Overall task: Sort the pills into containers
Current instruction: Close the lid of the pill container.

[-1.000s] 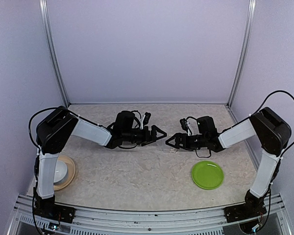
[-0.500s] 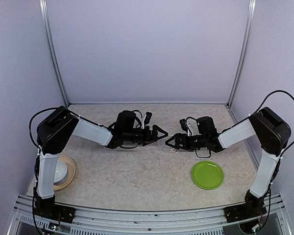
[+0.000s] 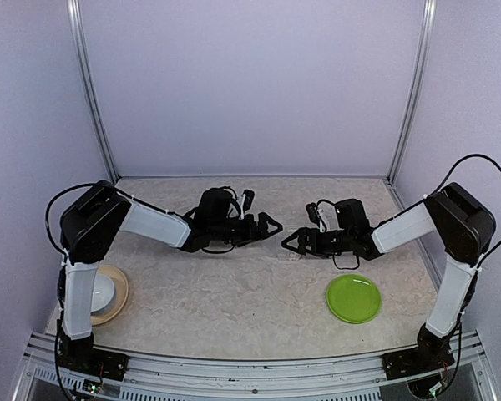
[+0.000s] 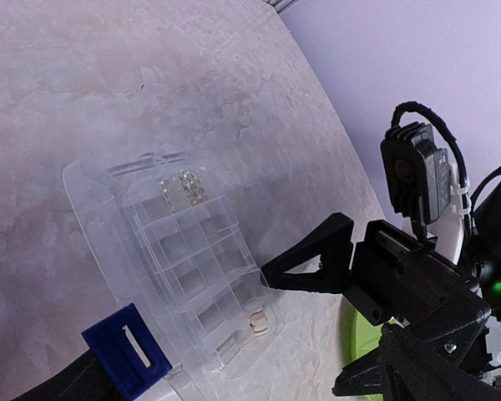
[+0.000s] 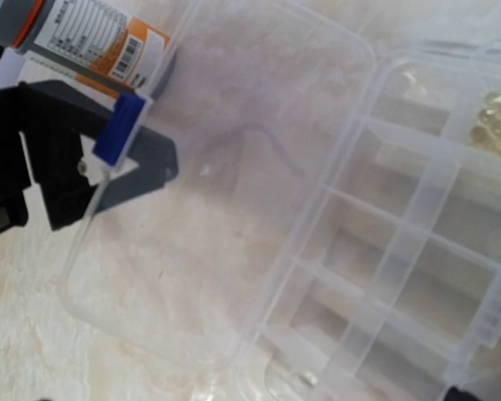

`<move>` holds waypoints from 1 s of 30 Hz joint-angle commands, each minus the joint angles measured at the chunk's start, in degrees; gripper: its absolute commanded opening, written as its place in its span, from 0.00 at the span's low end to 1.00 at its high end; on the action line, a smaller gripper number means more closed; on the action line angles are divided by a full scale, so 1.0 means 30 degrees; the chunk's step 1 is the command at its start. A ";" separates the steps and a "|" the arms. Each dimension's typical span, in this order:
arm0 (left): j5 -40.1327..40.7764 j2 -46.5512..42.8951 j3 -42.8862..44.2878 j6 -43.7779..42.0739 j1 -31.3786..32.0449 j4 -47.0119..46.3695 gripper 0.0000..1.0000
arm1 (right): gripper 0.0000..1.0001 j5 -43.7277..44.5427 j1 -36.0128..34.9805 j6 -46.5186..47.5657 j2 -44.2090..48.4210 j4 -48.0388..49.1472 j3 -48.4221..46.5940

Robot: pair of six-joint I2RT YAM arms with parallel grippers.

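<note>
A clear compartmented organizer box (image 4: 188,251) lies open on the table between my grippers, and also fills the right wrist view (image 5: 384,251). Yellowish pills (image 4: 184,188) sit in one compartment and white pills (image 4: 257,322) in another. My left gripper (image 3: 273,224) is open at the edge of the box's open lid (image 5: 209,184); a blue tab sits on that edge. My right gripper (image 3: 289,242) is open, one finger (image 4: 317,259) touching the box's rim. The gray-capped bottle with the orange label (image 5: 75,33) lies behind the left gripper. The small vial is out of view.
A flat green plate (image 3: 353,298) lies near the right arm, close to the right gripper (image 4: 348,322). A white bowl on a tan plate (image 3: 104,292) sits at the near left by the left arm's base. Walls enclose the table on three sides.
My left gripper has stayed wide open, and it has shifted slightly. The right arm has not moved.
</note>
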State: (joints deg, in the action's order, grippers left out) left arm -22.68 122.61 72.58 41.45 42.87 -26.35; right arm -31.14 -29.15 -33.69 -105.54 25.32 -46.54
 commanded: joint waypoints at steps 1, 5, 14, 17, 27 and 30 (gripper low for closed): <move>0.0972 -0.0938 0.0269 -0.0981 0.0182 0.1003 0.99 | 1.00 -0.0121 -0.0128 0.0252 -0.0285 0.0192 -0.0364; 0.0357 -0.0764 0.0388 -0.0898 0.0319 0.0590 0.99 | 1.00 -0.0082 -0.0128 0.0303 -0.0297 0.0145 -0.0369; -0.0128 -0.1055 0.0300 -0.0719 0.0726 -0.0300 0.99 | 1.00 -0.0080 -0.0128 0.0376 -0.0300 0.0048 -0.0453; 0.0241 -0.1293 0.0289 -0.0981 0.0901 -0.0151 0.99 | 1.00 -0.0109 -0.0128 0.0386 -0.0292 0.0054 -0.0464; 0.0588 -0.1245 0.0824 -0.1320 0.1393 0.0212 0.99 | 1.00 -0.0073 -0.0128 0.0391 -0.0300 0.0136 -0.0394; 0.0616 -0.0946 0.1082 -0.1315 0.1441 0.0514 0.99 | 1.00 -0.0024 -0.0128 0.0391 -0.0249 0.0172 -0.0351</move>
State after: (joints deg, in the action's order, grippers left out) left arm -21.56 120.05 73.32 38.79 46.63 -24.64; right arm -31.11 -29.15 -33.10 -105.56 25.26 -46.57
